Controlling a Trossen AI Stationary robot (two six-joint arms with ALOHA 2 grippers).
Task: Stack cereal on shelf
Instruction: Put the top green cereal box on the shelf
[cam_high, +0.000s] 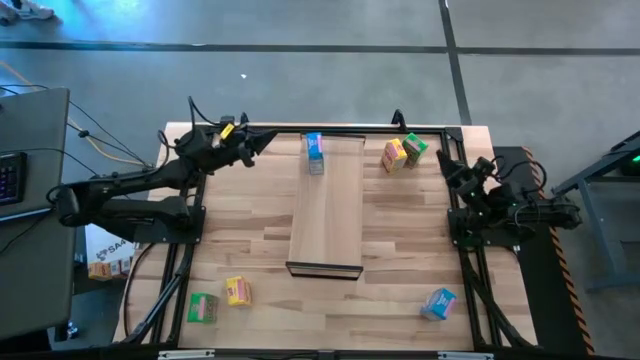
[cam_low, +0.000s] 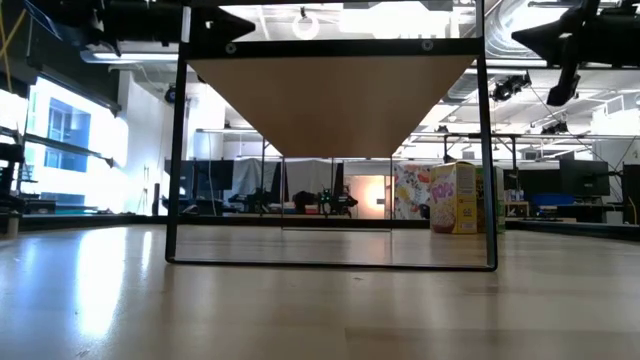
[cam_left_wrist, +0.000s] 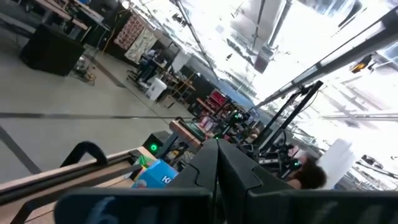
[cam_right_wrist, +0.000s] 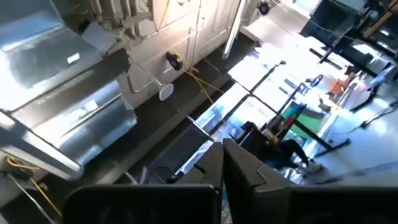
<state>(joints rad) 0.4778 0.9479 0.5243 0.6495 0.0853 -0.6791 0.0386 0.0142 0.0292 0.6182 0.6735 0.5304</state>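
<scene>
The shelf (cam_high: 326, 210), a pale plank on a black frame, runs from the table's middle to its far edge. A blue cereal box (cam_high: 314, 152) stands on its far end. A yellow-orange box (cam_high: 394, 155) and a green box (cam_high: 416, 149) sit on the table right of the shelf. Near the front edge lie a green box (cam_high: 203, 307), a yellow box (cam_high: 238, 291) and a blue box (cam_high: 438, 303). My left gripper (cam_high: 270, 139) hovers shut at the far edge, left of the blue box on the shelf. My right gripper (cam_high: 441, 155) is shut, raised beside the green box.
The shelf's black legs (cam_low: 178, 150) stand on the butcher-block tabletop (cam_high: 250, 215), with the plank's underside (cam_low: 330, 100) well above it. Black frame rails (cam_high: 160, 290) run along the table's left and right sides. Bare wood lies on either side of the shelf.
</scene>
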